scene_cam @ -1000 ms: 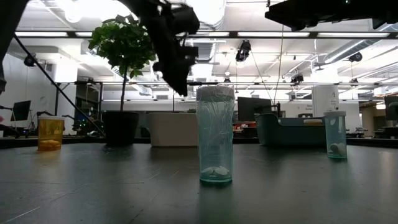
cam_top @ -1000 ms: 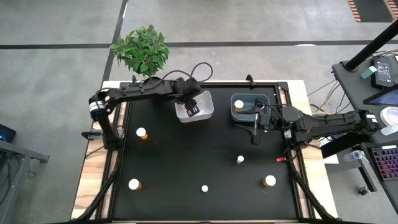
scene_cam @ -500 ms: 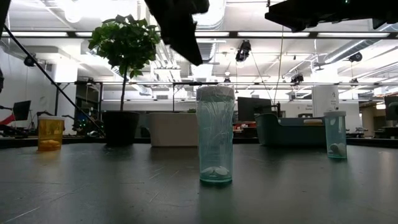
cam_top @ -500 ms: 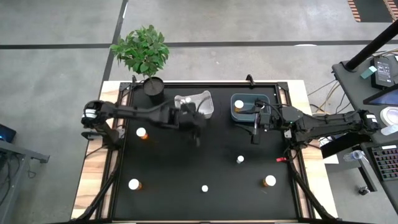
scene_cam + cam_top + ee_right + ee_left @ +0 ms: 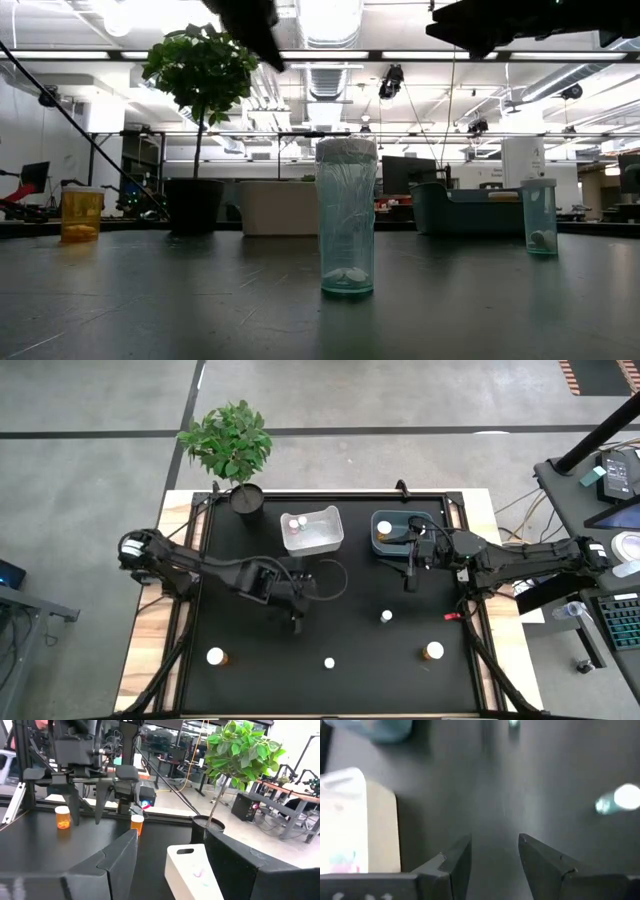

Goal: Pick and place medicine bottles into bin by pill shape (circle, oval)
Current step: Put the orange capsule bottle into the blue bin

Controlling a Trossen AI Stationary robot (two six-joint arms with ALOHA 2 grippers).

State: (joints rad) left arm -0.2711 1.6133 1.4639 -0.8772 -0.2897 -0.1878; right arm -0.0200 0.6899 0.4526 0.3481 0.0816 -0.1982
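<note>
The left gripper [image 5: 296, 622] is hanging over the middle of the black table [image 5: 250, 680], and its jaws are spread apart with nothing between them. The right gripper [image 5: 409, 576] is sitting just below the blue-grey bin [image 5: 378, 546], toward 1 o'clock on the table; its jaws are spread too, and they are holding nothing.

The white bin [image 5: 330, 540] is sitting at 12 o'clock. A white-capped bottle [image 5: 298, 521] is lying inside it. Another capped bottle [image 5: 385, 529] is lying in the blue-grey bin.

Five medicine bottles are standing out on the table. An amber bottle [image 5: 215, 656] is waiting at 8 o'clock, and another at the left, under the left arm. A small clear bottle [image 5: 329, 663] is standing at 6 o'clock. Another small clear bottle [image 5: 386, 617] is standing toward 4 o'clock, near the middle. A bigger amber bottle [image 5: 433, 651] is sitting at 5 o'clock.

A small red thing [image 5: 452, 617] is lying at the 3 o'clock edge. A potted plant [image 5: 230, 445] is standing at 11 o'clock.
</note>
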